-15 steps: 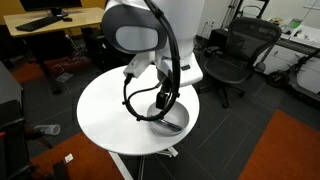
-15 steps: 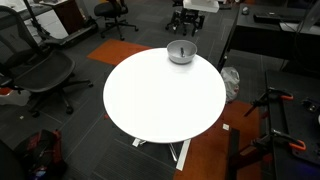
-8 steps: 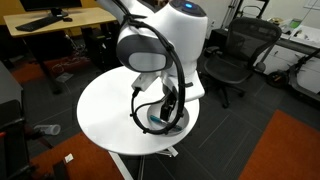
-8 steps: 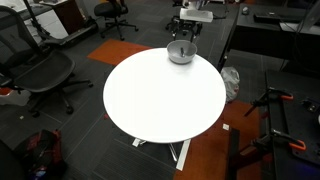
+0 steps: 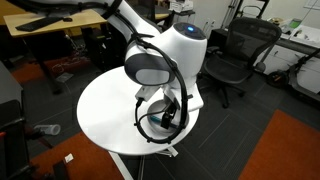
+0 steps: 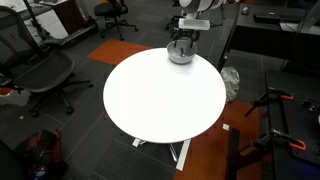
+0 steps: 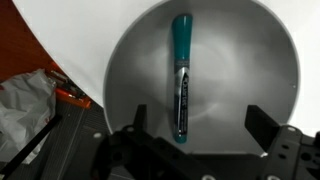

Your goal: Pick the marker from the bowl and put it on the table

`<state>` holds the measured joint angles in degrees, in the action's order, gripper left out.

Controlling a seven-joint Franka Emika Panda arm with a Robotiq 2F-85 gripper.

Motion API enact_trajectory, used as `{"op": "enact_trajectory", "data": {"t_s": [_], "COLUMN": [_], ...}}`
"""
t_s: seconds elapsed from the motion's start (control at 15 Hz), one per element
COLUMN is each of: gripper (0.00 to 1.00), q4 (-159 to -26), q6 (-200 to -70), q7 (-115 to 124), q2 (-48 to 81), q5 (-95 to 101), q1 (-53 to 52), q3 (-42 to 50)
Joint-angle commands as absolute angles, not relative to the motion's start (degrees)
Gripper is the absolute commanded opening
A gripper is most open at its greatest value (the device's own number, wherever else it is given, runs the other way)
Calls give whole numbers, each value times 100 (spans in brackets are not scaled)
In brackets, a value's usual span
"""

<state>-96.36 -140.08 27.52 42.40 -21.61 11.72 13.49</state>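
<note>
In the wrist view the teal-blue marker (image 7: 181, 75) lies lengthwise in the middle of the grey bowl (image 7: 255, 60). My gripper (image 7: 197, 128) is open just above the bowl, its two dark fingers on either side of the marker's lower end, not touching it. In both exterior views the arm hangs over the bowl (image 6: 180, 53) at the edge of the round white table (image 6: 160, 100). The gripper (image 5: 167, 115) reaches down into the bowl (image 5: 160, 127) on the table (image 5: 105, 110); the marker is visible there.
Black office chairs (image 5: 232, 55) (image 6: 40, 70) stand around the table. A wooden desk (image 5: 60, 25) is behind it. Orange carpet patches (image 6: 205, 150) lie on the dark floor. A crumpled plastic bag (image 7: 25, 105) lies on the floor beside the table edge.
The arm has come down over the bowl, bringing the open gripper close to the marker. The bowl and marker have not moved.
</note>
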Motion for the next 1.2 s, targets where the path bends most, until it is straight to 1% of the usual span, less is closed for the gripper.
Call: {"op": "enact_trajectory", "data": {"t_s": [0.0,0.27,0.33,0.4,0.47,0.6,0.67,0.93,1.0,1.07,1.13], "gripper": [100,99,74,74,72,57,48,19,10,4,0], "q4": [-9322,-9178,-9153,-9131,-9103,-9055,-9045,-8991,-8976,-8960,-8945], "q6": [-13900,-13871,-13885,-13895,-13894,-13888,-13891,-13873,-13855,-13846,-13822], "q7": [2942,2957,2934,2958,2956,2942,2942,2934,2930,2930,2924], "q2": [4544,4751,4782,4809,4829,4825,4830,4858,4866,4877,4886], "q5": [-1999,-1924,-1911,-1891,-1889,-1884,-1888,-1893,-1889,-1886,-1877], "q1": [1188,1170,1172,1156,1160,1173,1175,1187,1189,1190,1196], "q3": [1337,1358,1355,1375,1374,1364,1362,1353,1352,1352,1357]}}
